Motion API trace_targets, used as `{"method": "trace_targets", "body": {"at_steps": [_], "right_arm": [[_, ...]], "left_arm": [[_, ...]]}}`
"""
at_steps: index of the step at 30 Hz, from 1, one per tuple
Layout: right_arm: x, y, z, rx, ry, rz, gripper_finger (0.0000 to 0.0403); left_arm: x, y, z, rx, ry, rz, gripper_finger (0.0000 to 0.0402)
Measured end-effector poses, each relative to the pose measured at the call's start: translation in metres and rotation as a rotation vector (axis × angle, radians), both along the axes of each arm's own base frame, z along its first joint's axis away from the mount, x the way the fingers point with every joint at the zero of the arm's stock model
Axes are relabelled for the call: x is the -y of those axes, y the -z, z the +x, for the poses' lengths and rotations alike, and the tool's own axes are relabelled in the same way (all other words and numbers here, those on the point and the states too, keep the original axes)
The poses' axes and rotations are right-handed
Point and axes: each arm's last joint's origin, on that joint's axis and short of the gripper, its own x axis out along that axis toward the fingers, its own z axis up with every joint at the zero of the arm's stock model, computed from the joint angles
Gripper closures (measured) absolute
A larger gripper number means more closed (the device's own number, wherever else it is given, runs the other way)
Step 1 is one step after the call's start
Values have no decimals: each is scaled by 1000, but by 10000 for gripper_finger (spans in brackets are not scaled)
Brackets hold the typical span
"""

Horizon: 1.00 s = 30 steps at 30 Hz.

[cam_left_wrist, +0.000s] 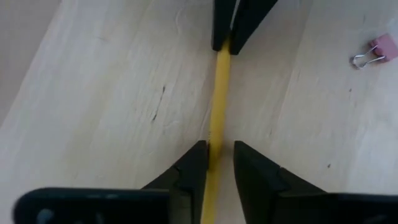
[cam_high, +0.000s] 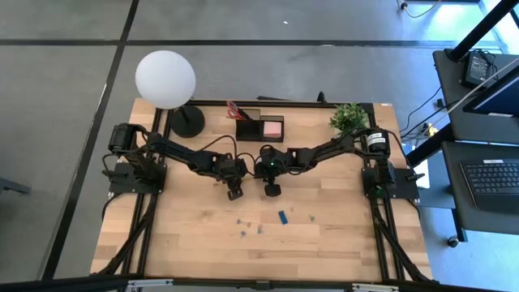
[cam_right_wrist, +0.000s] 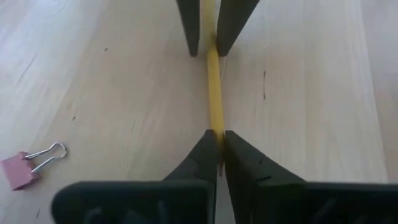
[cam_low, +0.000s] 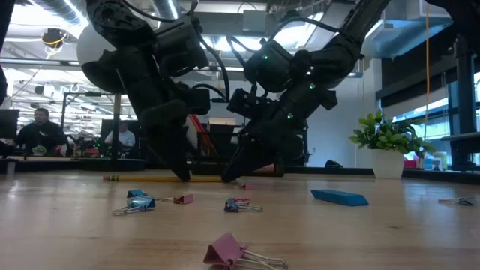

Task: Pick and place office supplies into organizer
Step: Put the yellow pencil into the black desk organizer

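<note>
Thin yellow wooden pencil lies flat: light, stiff, roll-prone. Right gripper pinches one end; left gripper straddles it, slightly parted.

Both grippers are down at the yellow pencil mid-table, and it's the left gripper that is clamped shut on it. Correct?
Not quite: the right gripper is the one shut on the pencil, as the right wrist view shows. The left gripper only straddles it, fingers apart.

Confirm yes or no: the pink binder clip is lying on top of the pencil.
No, the pink binder clip lies apart from the pencil, with bare table between them.
</note>
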Motion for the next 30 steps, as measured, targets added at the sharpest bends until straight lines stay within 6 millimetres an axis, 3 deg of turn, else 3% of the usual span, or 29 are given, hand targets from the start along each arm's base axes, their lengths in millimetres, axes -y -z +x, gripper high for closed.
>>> {"method": "trace_targets", "body": {"at_steps": [6,11,18,30], "right_arm": [[0,0,-1,-7,-4,-3,383],[0,1,-1,-16,6,6,385],[0,1,-1,-16,13,14,385],[0,1,-1,-17,26,68,386]], "left_arm": [[1,-4,-2,-4,32,-19,268],[1,-23,-16,-34,37,-16,240],[1,-41,-47,-194,-17,-30,241],[1,-23,-48,-322,-27,-48,247]]}}
